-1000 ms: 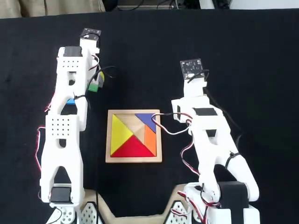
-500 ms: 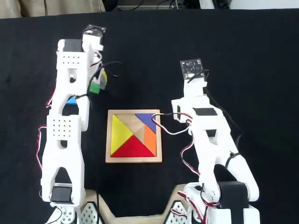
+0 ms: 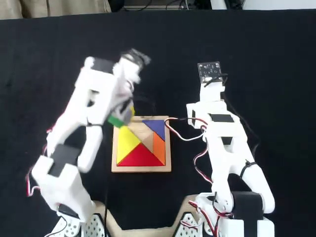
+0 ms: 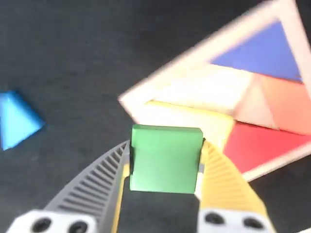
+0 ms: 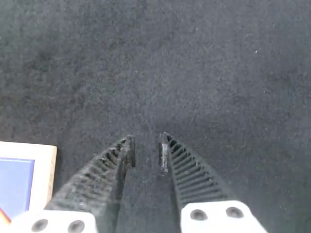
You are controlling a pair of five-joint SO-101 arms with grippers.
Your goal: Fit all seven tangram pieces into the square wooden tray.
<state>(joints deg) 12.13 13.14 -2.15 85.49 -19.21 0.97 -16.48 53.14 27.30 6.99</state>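
Since the earlier frame the left arm (image 3: 81, 128) has swung in from the table's 10 o'clock area toward the middle, bringing the green square piece (image 3: 116, 120) with it, and it blurs in the high view. The right arm (image 3: 222, 133) has hardly shifted.

The left pincer (image 4: 165, 145) is pinching the green square piece (image 4: 165, 158) between its grey and yellow fingers, flat face toward the wrist camera. In the high view the piece hangs over the 10 o'clock corner of the square wooden tray (image 3: 141, 169), whose pale rim (image 4: 194, 65) runs just beyond it in the left wrist view.

The tray sits at the centre of the black table (image 3: 271, 74). Inside it, the yellow triangle (image 3: 127, 140) fills the 9 o'clock side, the red triangle (image 3: 140, 157) the 6 o'clock side, an orange piece (image 3: 158, 145) the 3 o'clock side and a blue-violet piece (image 3: 155, 127) the 1 o'clock corner. Bare wood (image 3: 143, 131) shows toward 12 o'clock.

A light blue piece (image 4: 17, 119) lies on the table, well apart from the tray.

The right pincer (image 5: 146, 150) hangs over the cloth near the tray's 1 o'clock corner, its fingers slightly spread around nothing.
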